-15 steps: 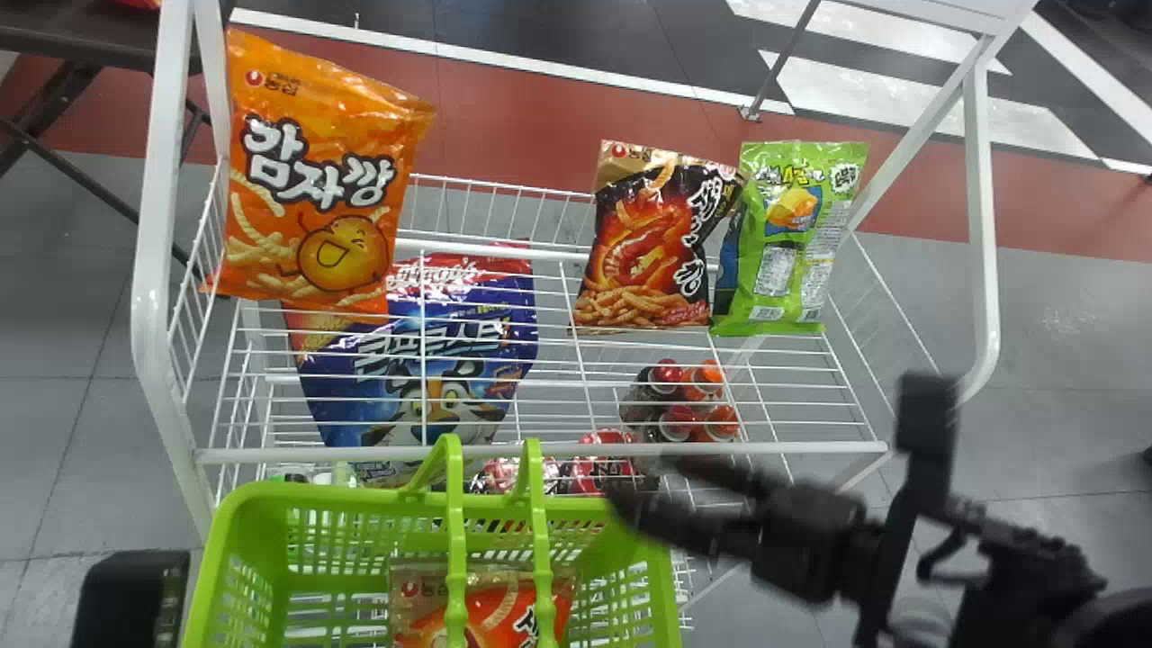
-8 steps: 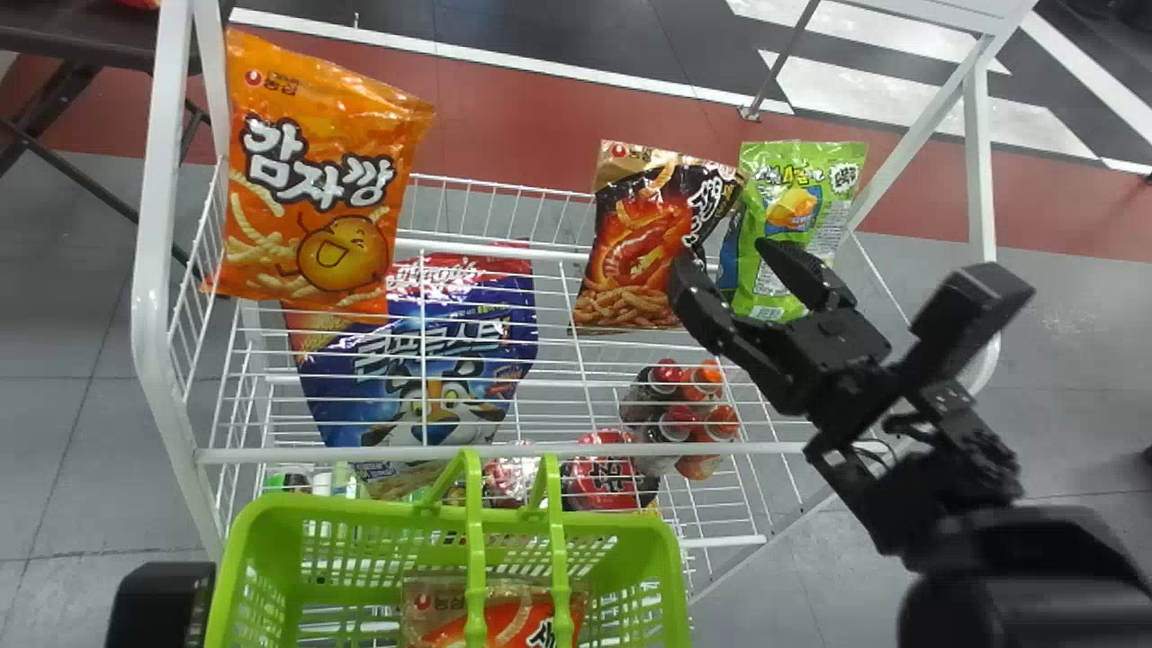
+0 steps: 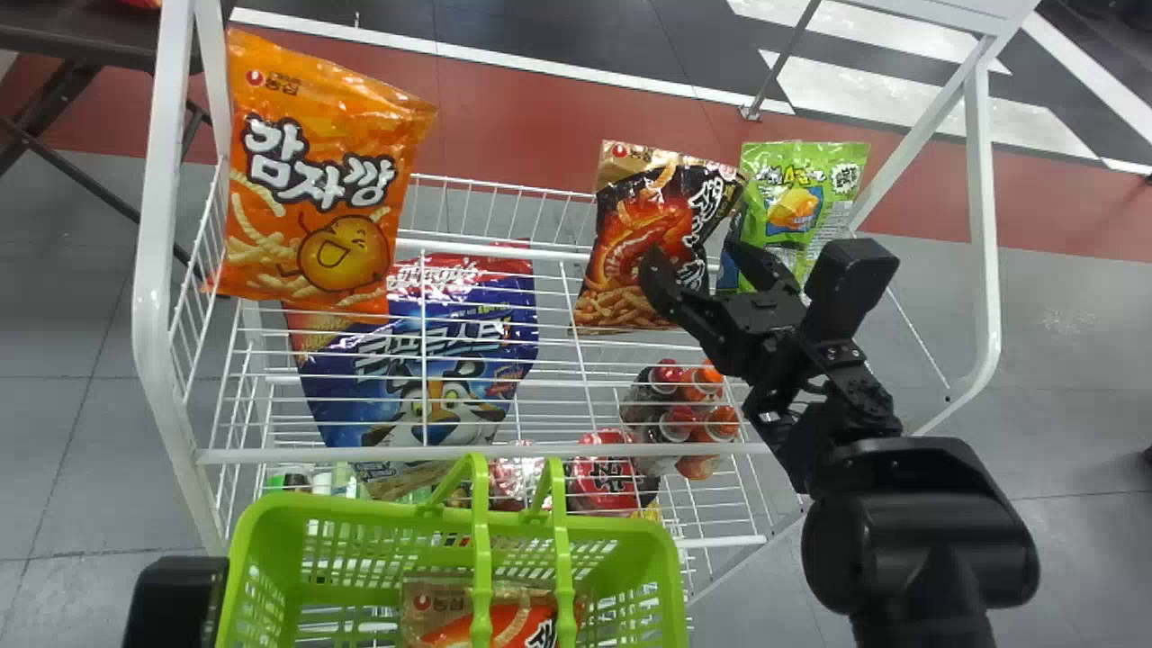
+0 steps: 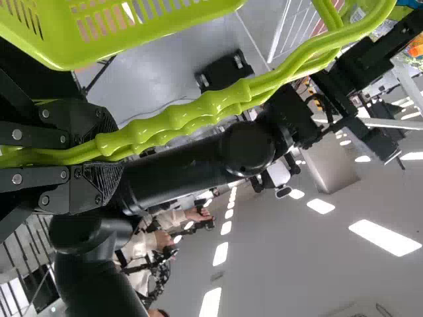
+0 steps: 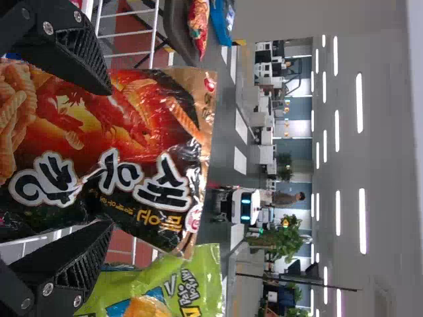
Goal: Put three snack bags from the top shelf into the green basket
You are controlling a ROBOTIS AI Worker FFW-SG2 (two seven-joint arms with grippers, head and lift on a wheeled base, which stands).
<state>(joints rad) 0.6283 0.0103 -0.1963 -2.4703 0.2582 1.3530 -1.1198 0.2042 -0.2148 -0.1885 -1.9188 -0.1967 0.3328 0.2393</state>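
Snack bag (image 3: 441, 623) in green basket (image 3: 360, 507), likely one of three done, two left; right end effector (image 5: 109, 157) wide at black bag (image 3: 634, 216) on top shelf (image 3: 360, 454), left end effector (image 4: 114, 150) closed on basket handles (image 4: 215, 105).

Our right arm (image 3: 864, 396): black, with bulky rounded sleeves (image 3: 945, 549), a box-shaped housing (image 3: 855, 274) and a thin looped black cable (image 4: 324, 104). Our right tool (image 3: 695, 256): black, tapering fingers, ridged pads (image 5: 86, 254), round silver screws (image 5: 47, 28). Our left arm (image 3: 175, 603): black, round-cornered block.
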